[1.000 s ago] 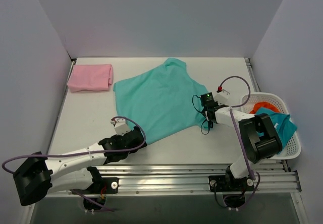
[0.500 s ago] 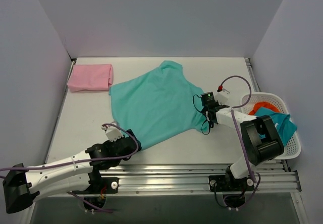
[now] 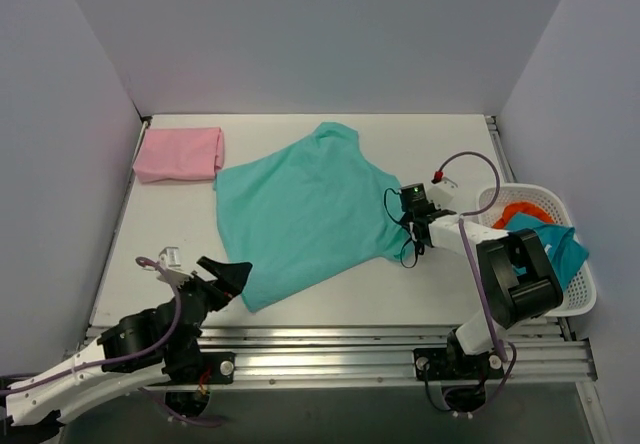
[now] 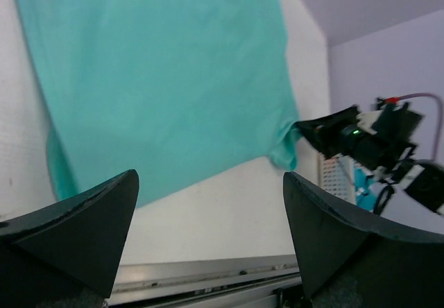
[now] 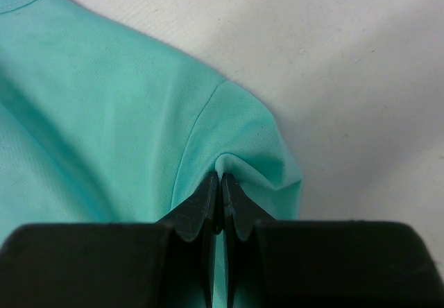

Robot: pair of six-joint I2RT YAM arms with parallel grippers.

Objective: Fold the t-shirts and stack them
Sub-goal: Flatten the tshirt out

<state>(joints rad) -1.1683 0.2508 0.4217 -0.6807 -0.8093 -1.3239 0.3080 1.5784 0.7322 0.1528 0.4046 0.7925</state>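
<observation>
The turquoise-green t-shirt (image 3: 300, 209) lies spread flat across the middle of the table, neck towards the right. It also fills much of the left wrist view (image 4: 159, 79). My right gripper (image 3: 402, 226) is shut on a pinched ridge of its right sleeve (image 5: 243, 148), low on the table; in the right wrist view the jaws (image 5: 220, 180) clamp that fold. My left gripper (image 3: 235, 269) is open and empty, just off the shirt's near left corner (image 4: 62, 169); in the left wrist view (image 4: 208, 183) only bare table lies between its fingers. The pink t-shirt (image 3: 180, 152) lies folded at the back left.
A white basket (image 3: 578, 299) with orange and teal cloth stands at the right edge, beside the right arm's elbow. Metal rails (image 3: 350, 349) run along the table's near edge. Grey walls close in the left, back and right.
My left arm has pulled back towards the near left, and the shirt's near corner has shifted that way with it. The left gripper now stands open off the cloth. The right gripper has stayed put.
</observation>
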